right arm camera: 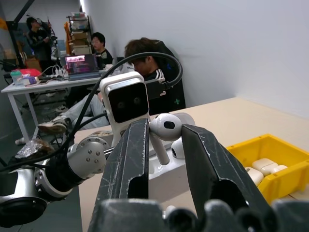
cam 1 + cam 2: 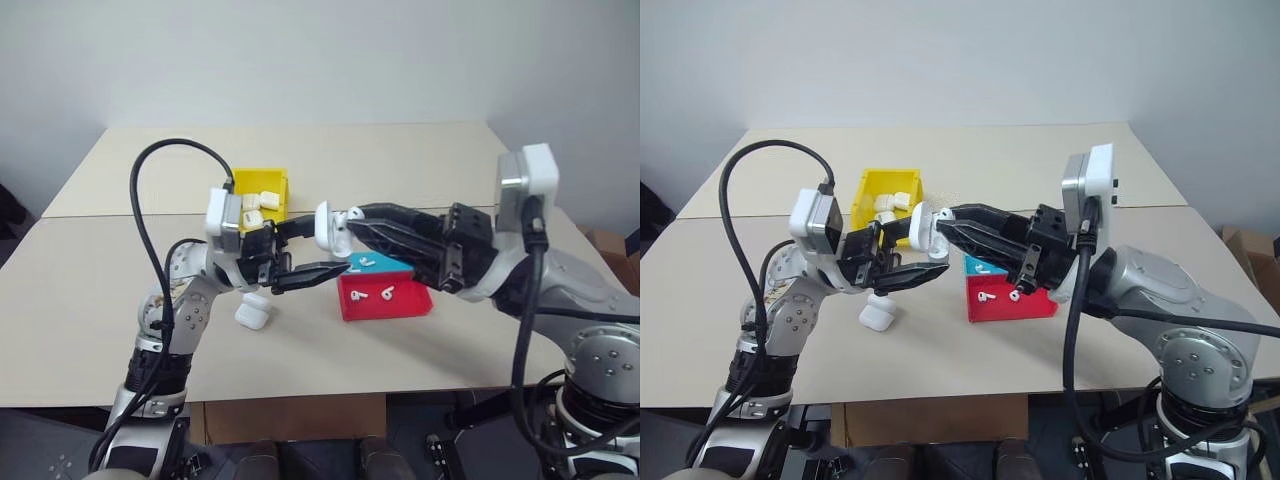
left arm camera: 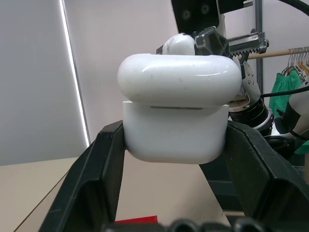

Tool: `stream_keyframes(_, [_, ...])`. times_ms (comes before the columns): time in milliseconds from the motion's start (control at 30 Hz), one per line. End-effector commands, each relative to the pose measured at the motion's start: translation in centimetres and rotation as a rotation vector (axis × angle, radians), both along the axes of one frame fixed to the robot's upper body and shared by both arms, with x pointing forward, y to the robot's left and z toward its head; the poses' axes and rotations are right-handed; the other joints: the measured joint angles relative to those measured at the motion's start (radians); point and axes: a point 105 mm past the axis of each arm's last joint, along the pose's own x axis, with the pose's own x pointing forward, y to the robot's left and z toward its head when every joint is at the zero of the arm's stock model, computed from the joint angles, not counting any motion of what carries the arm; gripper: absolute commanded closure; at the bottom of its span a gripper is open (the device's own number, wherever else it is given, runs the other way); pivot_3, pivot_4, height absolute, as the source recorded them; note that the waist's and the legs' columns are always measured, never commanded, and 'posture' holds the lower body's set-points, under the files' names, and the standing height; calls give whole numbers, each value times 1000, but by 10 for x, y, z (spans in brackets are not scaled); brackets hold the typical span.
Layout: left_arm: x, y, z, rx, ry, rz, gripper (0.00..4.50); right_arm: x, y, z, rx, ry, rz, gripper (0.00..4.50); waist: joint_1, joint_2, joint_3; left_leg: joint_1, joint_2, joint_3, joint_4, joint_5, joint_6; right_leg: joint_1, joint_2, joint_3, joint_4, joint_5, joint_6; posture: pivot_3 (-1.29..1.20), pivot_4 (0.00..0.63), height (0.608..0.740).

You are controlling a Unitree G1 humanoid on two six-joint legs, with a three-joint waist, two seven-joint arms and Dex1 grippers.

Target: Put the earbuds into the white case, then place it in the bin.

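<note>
Above the red and teal tray [image 2: 385, 300], the left gripper [image 2: 300, 250] clamps a white case [image 3: 176, 116] steady while the right gripper [image 1: 164, 140] pinches an earbud [image 1: 165, 128] over it, apparently for insertion; beyond waits the yellow bin [image 2: 262, 180].

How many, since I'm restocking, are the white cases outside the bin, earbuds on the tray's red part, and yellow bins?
White cases outside bin: 3
Earbuds on red tray part: 2
Yellow bins: 1
Total: 6
</note>
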Motion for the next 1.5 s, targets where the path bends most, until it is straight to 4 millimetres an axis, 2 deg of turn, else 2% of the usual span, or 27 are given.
stream_keyframes(33, [-3,1,8,-24,-49,7,1715,-7,2,4,1,-36,34,3190,0,0,0,0,0,0,0,0,0,0,0,0,0,0,0,0,150,740])
stream_keyframes(633, [-7,-1,8,-41,-53,6,1715,-3,7,-7,-18,-15,31,3190,0,0,0,0,0,0,0,0,0,0,0,0,0,0,0,0,150,740])
stream_keyframes(933, [-6,-2,9,-48,-54,14,1715,-7,7,-3,2,-43,50,3190,0,0,0,0,0,0,0,0,0,0,0,0,0,0,0,0,150,740])
stream_keyframes(1033, [-6,-2,10,-51,-55,17,1715,-8,7,-7,-28,-48,54,2595,0,0,0,0,0,0,0,0,0,0,0,0,0,0,0,0,150,740])
stream_keyframes(1100, [-6,-2,10,-52,-55,16,1715,-6,7,-8,-29,-44,37,1980,1,0,0,0,0,0,0,0,0,0,0,0,-1,0,0,0,150,740])
stream_keyframes(1333, [-5,-2,8,-52,-52,16,1715,-9,3,-7,-23,-60,47,1980,0,0,0,0,0,0,0,0,0,0,0,0,0,0,0,0,150,740])
stream_keyframes(1500, [-2,-2,5,-47,-46,22,1715,-14,-8,0,-7,-73,76,1980,2,0,0,0,0,0,0,0,0,0,0,0,-1,0,0,0,150,740])
